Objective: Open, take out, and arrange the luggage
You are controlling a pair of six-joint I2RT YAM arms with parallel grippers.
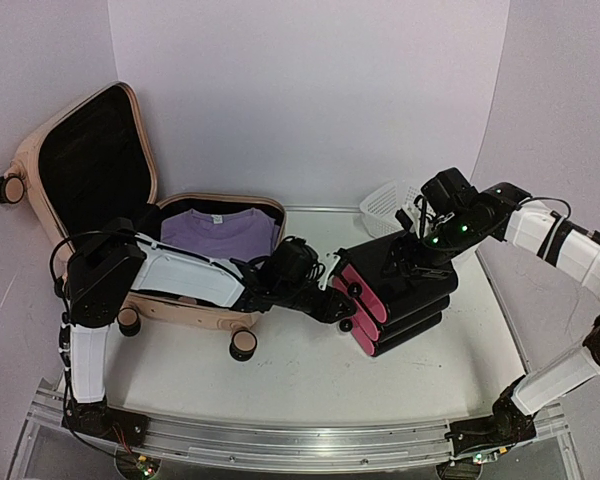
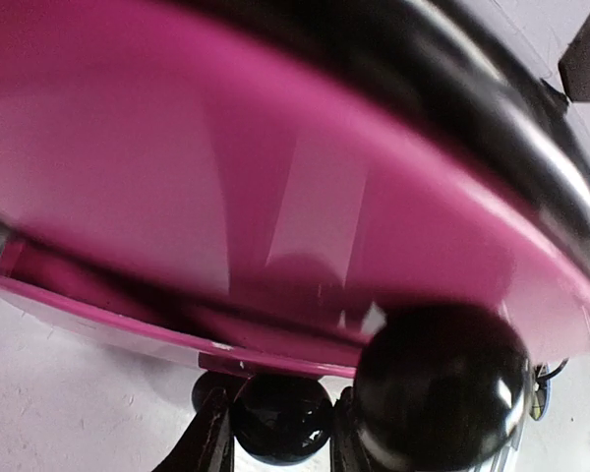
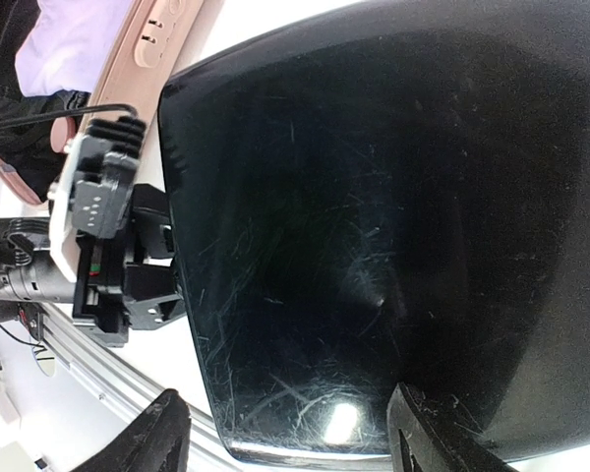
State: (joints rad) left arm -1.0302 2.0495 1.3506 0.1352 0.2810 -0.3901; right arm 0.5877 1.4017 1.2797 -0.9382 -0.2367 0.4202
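Pale lilac walls [image 1: 310, 90] close in a white bench [image 1: 300, 390] on three sides. The luggage [image 1: 90, 160] sits at the far left corner. It lies open with its black-lined lid propped up toward the left edge and its pink base flat on the bench. A folded purple garment [image 1: 220, 232] rests in the base.

Right of the bench's middle lies a black-and-magenta case [image 1: 405, 290], smaller than the luggage, tilted with its magenta-ribbed end toward the centre. Its glossy, scratched black shell fills the right wrist view.

A white mesh basket [image 1: 388, 205] stands by the far edge toward the right corner, just behind the case.

The left gripper [image 1: 338, 302] is at the case's magenta end. In its wrist view its fingers [image 2: 211, 442] stand on either side of a small black knob [image 2: 275, 418], close against it. They pinch it.

The right gripper [image 1: 420, 252] is over the case's black top, and its fingers [image 3: 167, 438] are spread wide.
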